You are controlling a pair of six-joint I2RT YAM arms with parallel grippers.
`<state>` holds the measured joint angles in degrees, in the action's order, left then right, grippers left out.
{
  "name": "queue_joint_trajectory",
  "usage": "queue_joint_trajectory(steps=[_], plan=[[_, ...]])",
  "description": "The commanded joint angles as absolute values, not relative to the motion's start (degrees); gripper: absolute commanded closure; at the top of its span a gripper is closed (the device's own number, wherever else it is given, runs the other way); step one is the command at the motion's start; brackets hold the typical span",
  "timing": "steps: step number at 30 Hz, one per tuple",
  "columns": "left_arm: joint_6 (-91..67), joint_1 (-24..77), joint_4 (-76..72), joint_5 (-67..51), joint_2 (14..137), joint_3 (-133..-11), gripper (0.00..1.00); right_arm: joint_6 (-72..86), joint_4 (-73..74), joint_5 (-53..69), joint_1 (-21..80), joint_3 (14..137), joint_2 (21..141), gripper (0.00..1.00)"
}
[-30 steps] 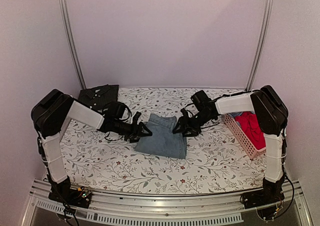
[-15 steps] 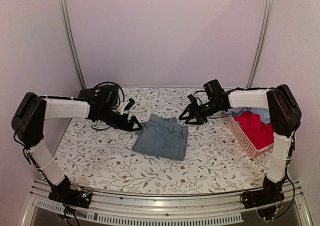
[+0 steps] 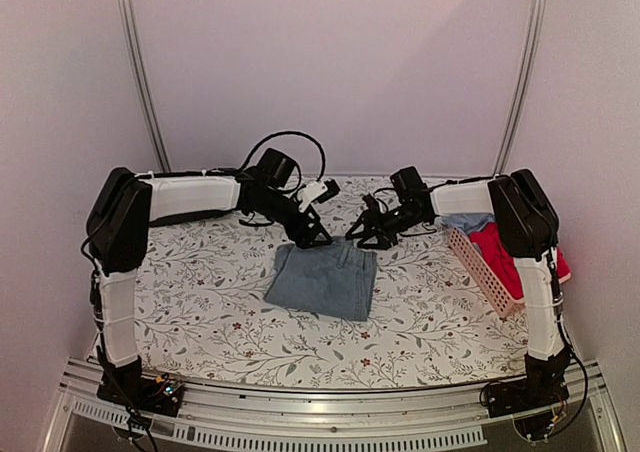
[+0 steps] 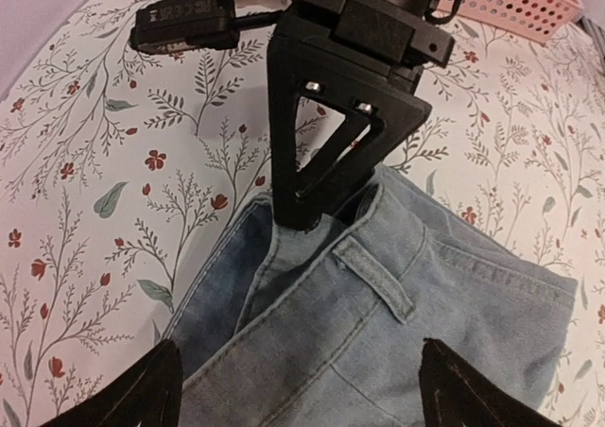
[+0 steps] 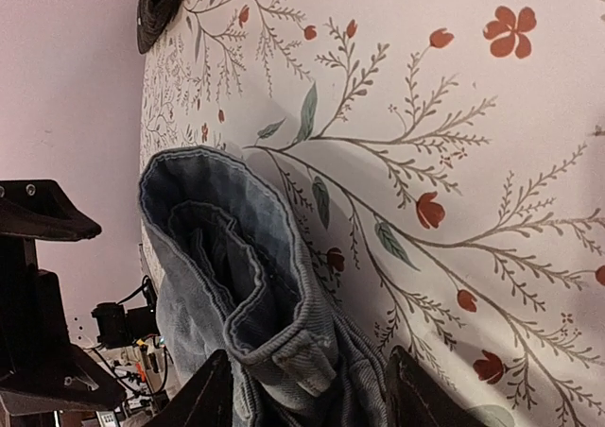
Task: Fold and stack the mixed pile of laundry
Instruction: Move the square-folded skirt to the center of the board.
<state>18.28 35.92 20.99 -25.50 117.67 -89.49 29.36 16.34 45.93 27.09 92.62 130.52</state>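
One floral-printed counter (image 3: 200, 302) is enclosed by pale walls (image 3: 330, 72); folded jeans (image 3: 322, 282) upon it are pinched by the right gripper (image 5: 312, 394), while the left gripper (image 4: 298, 394) is spread.

Two grippers, the left gripper (image 3: 318, 238) and the right gripper (image 3: 358, 240). One folded denim piece (image 3: 325, 282), one pink basket (image 3: 480, 270) (holding one red garment (image 3: 505, 252) and one pale blue garment (image 3: 470, 222)).
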Motion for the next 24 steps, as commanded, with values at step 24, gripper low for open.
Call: queue_joint_trajectory(steps=[24], plan=[[29.9, 47.55, 15.91, -15.81, 94.16, -61.32, 0.07, 35.2, 4.17, 53.48, 38.14, 75.37, 120.43, 0.61]])
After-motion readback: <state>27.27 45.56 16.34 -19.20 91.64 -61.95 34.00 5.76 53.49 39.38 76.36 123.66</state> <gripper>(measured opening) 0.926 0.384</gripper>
